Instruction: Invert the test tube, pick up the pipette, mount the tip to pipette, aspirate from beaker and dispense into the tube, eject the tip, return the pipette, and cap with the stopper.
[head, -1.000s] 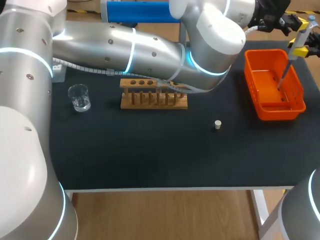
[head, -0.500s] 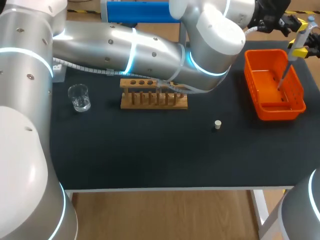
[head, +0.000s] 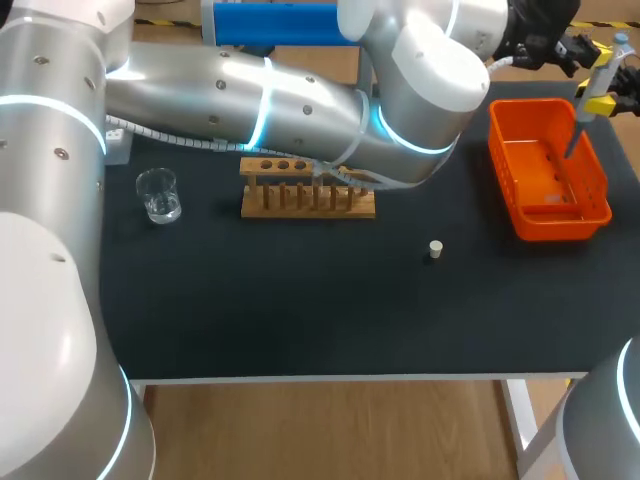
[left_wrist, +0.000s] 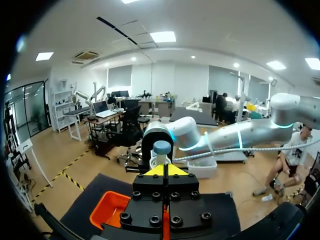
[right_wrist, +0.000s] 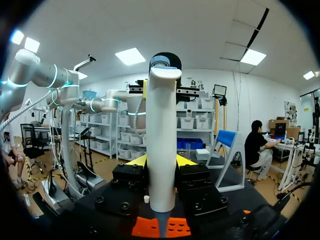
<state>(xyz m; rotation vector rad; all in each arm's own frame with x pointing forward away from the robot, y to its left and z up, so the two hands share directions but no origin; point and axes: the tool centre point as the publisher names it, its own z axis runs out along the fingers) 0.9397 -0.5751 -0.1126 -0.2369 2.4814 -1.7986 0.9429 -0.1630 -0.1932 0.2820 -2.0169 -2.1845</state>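
My right gripper (head: 603, 101) is shut on the white pipette (head: 606, 68), holding it upright over the orange basket (head: 520, 215) at the table's far right. In the right wrist view the pipette body (right_wrist: 162, 150) stands between the fingers of that gripper (right_wrist: 161, 162). My left arm reaches across the table. Its shut gripper (head: 578, 47) sits at the pipette's top. In the left wrist view the left gripper (left_wrist: 165, 170) touches the pipette's blue-grey button (left_wrist: 161, 148). The wooden rack (head: 308, 188) holds a faint clear tube (head: 318, 186). The white stopper (head: 435, 248) lies on the mat.
A glass beaker (head: 158, 194) stands at the left of the black mat. My left arm's big links hang over the rack and the back of the table. The orange basket (left_wrist: 107, 210) lies below both grippers.
The thin end under the pipette reaches less far down into the basket than a second ago. Both arms have hardly moved.
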